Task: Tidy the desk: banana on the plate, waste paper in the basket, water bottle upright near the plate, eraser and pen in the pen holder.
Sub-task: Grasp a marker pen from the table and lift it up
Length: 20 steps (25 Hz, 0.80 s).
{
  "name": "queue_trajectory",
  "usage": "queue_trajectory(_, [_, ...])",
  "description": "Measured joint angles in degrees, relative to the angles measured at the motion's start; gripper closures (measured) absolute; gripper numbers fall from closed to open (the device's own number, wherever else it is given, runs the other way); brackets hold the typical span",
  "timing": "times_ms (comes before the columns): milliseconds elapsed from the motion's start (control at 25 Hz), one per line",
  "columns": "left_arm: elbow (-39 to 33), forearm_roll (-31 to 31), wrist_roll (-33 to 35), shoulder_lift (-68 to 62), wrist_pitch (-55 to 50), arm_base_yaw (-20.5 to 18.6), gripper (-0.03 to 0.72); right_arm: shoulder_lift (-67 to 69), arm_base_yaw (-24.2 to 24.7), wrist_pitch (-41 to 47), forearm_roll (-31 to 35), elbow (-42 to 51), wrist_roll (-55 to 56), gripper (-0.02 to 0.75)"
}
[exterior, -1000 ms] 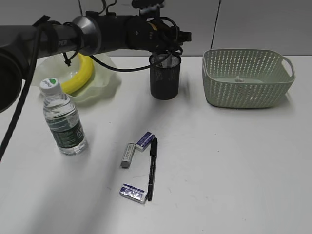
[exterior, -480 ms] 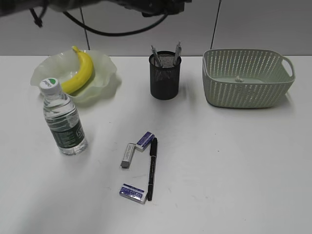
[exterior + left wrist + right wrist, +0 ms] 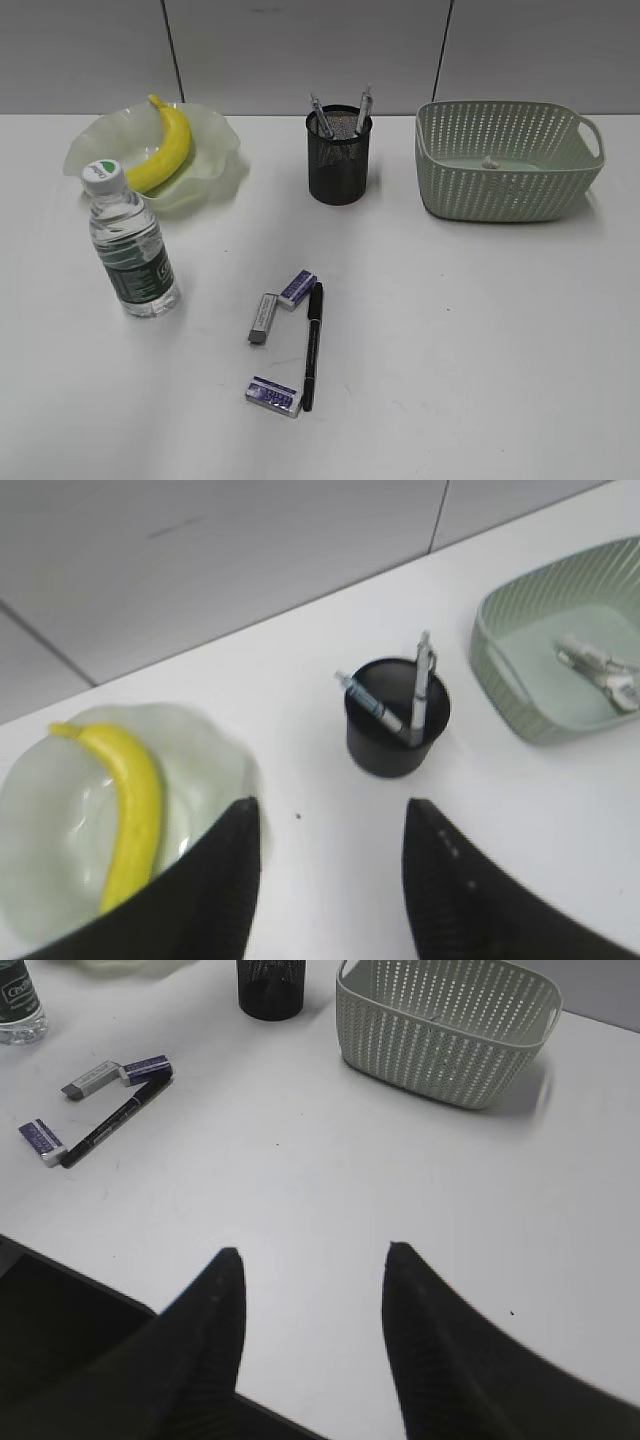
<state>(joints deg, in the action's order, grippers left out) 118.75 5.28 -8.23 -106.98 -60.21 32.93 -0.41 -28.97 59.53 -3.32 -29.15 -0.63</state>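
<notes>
The banana (image 3: 165,150) lies in the wavy green plate (image 3: 215,135), and the water bottle (image 3: 130,245) stands upright in front of it. Two pens stick out of the black mesh pen holder (image 3: 339,160). Waste paper (image 3: 490,161) sits inside the basket (image 3: 505,165). A black pen (image 3: 311,345) and three erasers (image 3: 297,288) (image 3: 262,318) (image 3: 273,396) lie mid-desk. My left gripper (image 3: 330,815) hangs open and empty high above the desk, between plate and pen holder (image 3: 395,730). My right gripper (image 3: 312,1255) is open and empty over the desk's front edge. Neither shows in the exterior view.
A grey panelled wall runs behind the white desk (image 3: 480,340). In the right wrist view the basket (image 3: 450,1030) stands far ahead, the pen (image 3: 115,1120) and erasers off to the left, and a dark edge lies below the desk front.
The left arm, which stretched across the back over the pen holder, has lifted out of the exterior view. The objects on the desk have stayed put.
</notes>
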Motion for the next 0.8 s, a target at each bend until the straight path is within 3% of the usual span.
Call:
queue_trajectory(160, [-1.16,3.68,0.00,7.08,-8.39,0.00,0.363,0.00,0.00,0.00,0.00,0.00,0.00,0.370])
queue_trajectory(360, [-13.42,4.12,0.00,21.08,-9.20,0.00,0.382,0.00,0.00,0.00,0.00,0.00,0.00,0.370])
queue_trajectory(800, [-62.94,2.88,0.00,64.34,-5.74,0.00,0.387,0.00,0.00,0.00,0.00,0.00,0.00,0.370])
